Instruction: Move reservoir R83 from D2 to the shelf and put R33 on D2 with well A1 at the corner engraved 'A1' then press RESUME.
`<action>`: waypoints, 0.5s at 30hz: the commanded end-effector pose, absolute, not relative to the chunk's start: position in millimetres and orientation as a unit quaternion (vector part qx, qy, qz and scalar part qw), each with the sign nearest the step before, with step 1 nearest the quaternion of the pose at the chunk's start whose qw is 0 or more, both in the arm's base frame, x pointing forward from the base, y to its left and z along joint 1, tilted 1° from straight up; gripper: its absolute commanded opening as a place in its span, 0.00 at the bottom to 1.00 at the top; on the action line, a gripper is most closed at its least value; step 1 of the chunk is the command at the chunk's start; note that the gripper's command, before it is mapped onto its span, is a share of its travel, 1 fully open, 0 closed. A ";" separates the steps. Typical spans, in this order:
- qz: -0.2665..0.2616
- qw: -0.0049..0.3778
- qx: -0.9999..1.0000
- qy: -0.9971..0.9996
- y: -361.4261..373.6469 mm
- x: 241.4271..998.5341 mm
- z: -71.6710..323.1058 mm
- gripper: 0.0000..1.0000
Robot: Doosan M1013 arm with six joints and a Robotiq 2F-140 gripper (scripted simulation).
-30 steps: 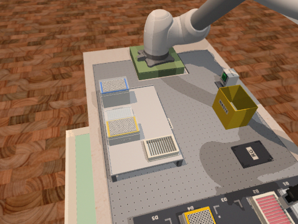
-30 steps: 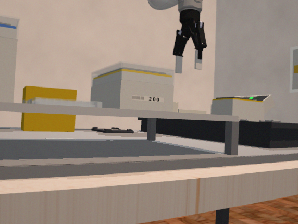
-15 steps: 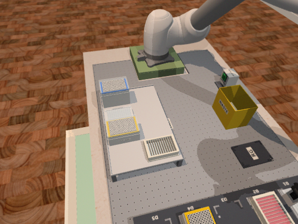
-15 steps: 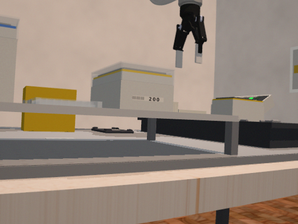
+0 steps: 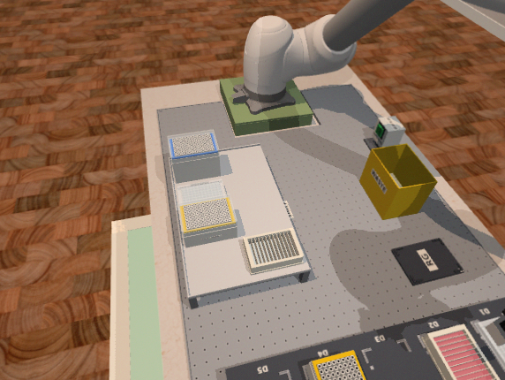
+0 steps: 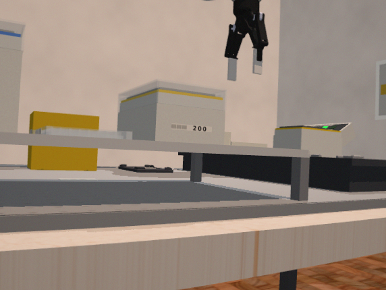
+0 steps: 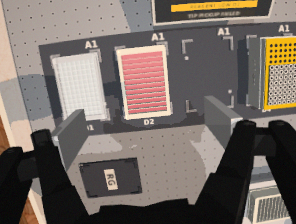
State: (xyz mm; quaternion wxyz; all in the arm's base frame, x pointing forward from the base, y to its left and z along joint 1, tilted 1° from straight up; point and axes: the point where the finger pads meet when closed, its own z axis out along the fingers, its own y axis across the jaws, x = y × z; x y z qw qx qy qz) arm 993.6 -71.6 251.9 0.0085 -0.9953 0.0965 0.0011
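Note:
The reservoir with red liquid (image 7: 145, 82) stands in deck position D2, inside its corner brackets, and also shows in the top view (image 5: 459, 353). A second reservoir (image 5: 274, 250), cream with dark troughs, stands flat on the near right corner of the shelf (image 5: 237, 215); its edge shows in the wrist view (image 7: 265, 207). My gripper (image 7: 145, 116) (image 6: 244, 69) is open and empty. It hangs high above the table, over the strip between the RG nest (image 7: 110, 177) and D2, touching nothing.
An open white well plate (image 7: 80, 85) sits in D1 next to D2, and a yellow-rimmed tip rack (image 7: 280, 72) in D4. Tip racks (image 5: 207, 216) and a clear plate (image 5: 200, 192) stand on the shelf. A yellow waste bin (image 5: 399, 179) and the key box (image 5: 388, 130) stand at the right.

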 end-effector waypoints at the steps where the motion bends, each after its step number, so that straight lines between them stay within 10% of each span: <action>1: 0.001 0.009 -0.995 0.097 -71.7 993.5 257.4 0.77; 9: 0.001 0.009 -0.995 0.097 -71.9 993.5 267.3 0.77; 10: 0.001 0.009 -0.996 0.087 -71.1 988.6 267.4 0.00; 15: 0.000 0.009 -0.999 0.037 -66.6 964.0 267.9 0.00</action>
